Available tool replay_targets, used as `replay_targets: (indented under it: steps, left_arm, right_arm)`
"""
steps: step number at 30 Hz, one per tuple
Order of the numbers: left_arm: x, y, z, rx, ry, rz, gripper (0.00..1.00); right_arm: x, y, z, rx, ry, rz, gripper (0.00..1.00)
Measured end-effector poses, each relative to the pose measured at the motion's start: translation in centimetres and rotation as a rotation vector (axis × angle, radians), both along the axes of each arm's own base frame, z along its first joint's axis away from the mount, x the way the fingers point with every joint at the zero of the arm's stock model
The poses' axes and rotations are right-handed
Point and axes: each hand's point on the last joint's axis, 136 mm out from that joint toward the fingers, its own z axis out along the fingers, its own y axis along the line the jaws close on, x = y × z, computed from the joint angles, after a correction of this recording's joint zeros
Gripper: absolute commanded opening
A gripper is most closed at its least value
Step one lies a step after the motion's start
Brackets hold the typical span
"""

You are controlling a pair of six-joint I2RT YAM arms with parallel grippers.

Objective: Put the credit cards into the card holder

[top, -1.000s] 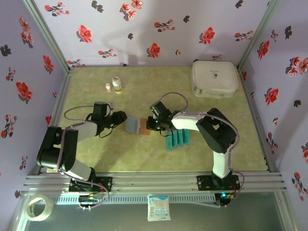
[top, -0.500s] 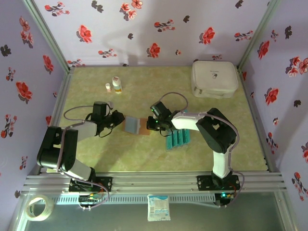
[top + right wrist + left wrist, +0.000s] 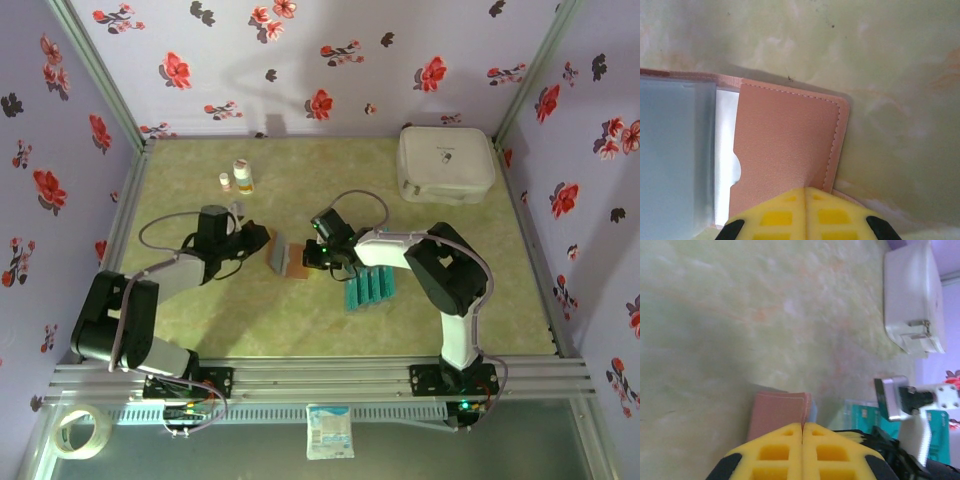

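Left arm has swung up and toward centre since the earlier frames. The left gripper [image 3: 262, 240] has gone from parted to closed, and the left half of the card holder [image 3: 284, 259], flat before, now stands tilted up off the table [image 3: 300, 330]. Left wrist view: yellow fingers pressed together with no gap, clamped on the edge of that reddish-brown flap. Right arm unchanged. Right gripper [image 3: 806, 191]: tips together, meeting at the edge of the holder's right leather panel, with the greyish-blue pocket just left of it; cannot tell whether it pinches the panel or only rests on it. Holder sits mid-table between the two grippers. Credit cards [image 3: 370, 288]: four teal cards in a row on the table just right of the right gripper, apart from the holder. White case [image 3: 445, 163] far right; two small bottles [image 3: 241, 176] far left.
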Motion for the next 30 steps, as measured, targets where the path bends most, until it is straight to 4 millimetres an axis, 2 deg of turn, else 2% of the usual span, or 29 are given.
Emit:
replay_targets:
  steps: [2,5,8,15,17,22,29,30]
  left_arm:
    - [0.2,-0.6,-0.1,-0.014,0.001,-0.004,0.00]
    - [0.3,-0.6,-1.0,-0.014,0.028,0.006,0.00]
    - [0.4,-0.5,-1.1,-0.010,0.029,0.015,0.00]
    - [0.1,0.6,-1.3,0.061,0.023,0.043,0.00]
    - [-0.1,0.9,-1.6,0.082,0.033,0.043,0.00]
    - [-0.4,1.2,-2.2,0.110,0.046,0.042,0.00]
    - [-0.5,1.3,-2.3,0.118,0.050,0.042,0.00]
    - [-0.5,1.4,-2.4,0.124,0.052,0.041,0.05]
  right_arm:
    - [0.0,0.0,0.0,0.001,0.002,0.000,0.05]
    - [0.0,0.1,0.0,0.003,0.003,0.002,0.05]
    - [0.1,0.0,0.1,0.000,0.006,0.001,0.05]
    - [0.1,-0.3,0.3,-0.029,0.005,0.023,0.07]
    - [-0.1,-1.0,0.5,-0.058,0.006,0.028,0.07]
    - [-0.4,-1.5,2.6,-0.079,-0.007,0.041,0.08]
    - [0.0,0.0,5.4,-0.044,-0.050,0.057,0.08]
    - [0.0,0.3,5.6,-0.040,-0.054,0.064,0.07]
